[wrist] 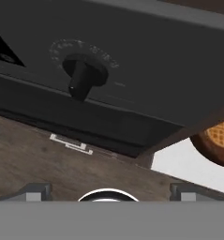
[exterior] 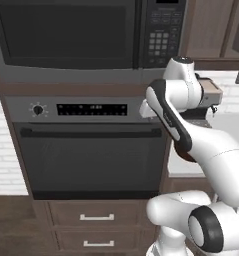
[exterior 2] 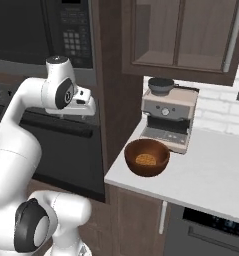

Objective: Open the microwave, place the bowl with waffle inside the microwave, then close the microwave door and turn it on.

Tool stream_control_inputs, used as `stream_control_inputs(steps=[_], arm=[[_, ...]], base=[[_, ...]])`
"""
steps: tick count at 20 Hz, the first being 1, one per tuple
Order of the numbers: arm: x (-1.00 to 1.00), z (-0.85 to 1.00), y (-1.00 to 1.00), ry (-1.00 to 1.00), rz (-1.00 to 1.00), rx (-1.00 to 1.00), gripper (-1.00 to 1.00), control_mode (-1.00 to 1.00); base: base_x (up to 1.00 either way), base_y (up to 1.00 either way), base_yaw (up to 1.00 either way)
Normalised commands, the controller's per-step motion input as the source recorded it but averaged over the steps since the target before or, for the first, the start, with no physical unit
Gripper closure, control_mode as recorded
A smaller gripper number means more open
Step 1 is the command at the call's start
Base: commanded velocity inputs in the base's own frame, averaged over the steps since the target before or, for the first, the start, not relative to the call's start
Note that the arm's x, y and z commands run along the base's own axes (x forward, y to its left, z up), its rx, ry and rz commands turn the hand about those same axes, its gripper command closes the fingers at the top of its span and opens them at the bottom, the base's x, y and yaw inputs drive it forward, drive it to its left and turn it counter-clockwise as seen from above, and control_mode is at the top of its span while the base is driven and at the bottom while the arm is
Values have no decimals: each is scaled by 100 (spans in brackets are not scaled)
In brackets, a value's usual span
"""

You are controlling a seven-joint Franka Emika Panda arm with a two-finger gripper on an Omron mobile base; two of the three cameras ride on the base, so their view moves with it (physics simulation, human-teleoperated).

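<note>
Step one isn't done: the microwave door (exterior: 66, 32) looks shut. The gripper (wrist: 106, 190) hangs by the oven (exterior: 91, 160), fingertips apart, holding nothing. The bowl with waffle (exterior 2: 146, 157) waits near the counter (exterior 2: 211, 175)'s left edge. Next, it probably needs to reach up to the door.

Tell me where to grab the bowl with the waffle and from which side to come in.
Pinch the rim of the bowl with waffle, one finger inside and one outside, coming down from above. It sits upright and open on the counter; take the front edge, since the coffee machine stands close behind and the waffle lies in the middle.
</note>
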Motion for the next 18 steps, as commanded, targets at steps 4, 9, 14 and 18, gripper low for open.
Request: stream_control_inputs(steps=[4,9,14,18], arm=[[0,0,0,0,0,0,-100,100],[0,0,0,0,0,0,-100,100],[0,0,0,0,0,0,-100,100],[0,0,0,0,0,0,-100,100]], base=[[37,-16,10],[34,-13,11],[16,-6,8],[0,0,0]])
